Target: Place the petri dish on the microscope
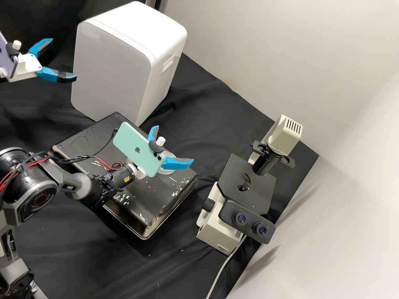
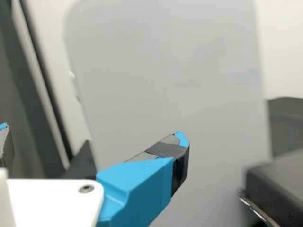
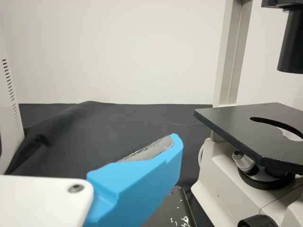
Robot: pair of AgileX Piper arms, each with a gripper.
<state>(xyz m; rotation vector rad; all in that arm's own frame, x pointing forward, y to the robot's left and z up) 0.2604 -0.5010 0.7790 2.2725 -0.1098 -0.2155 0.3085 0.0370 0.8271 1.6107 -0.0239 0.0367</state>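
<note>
While the right tool [image 1: 173,144] hangs open at frame centre, the clear round petri dish [image 1: 170,156] lies just beneath it on the scuffed black tray [image 1: 141,203]; the left tool [image 1: 62,58], upper left, is open too.

Dark grey, round-jointed arm [image 1: 41,187] trails red and black cables [image 1: 102,162]. The white left tool [image 1: 60,59] and right tool [image 1: 172,145] carry bright blue, dark-padded fingers [image 1: 176,163]; silver screw [image 3: 75,188] in housing.
</note>
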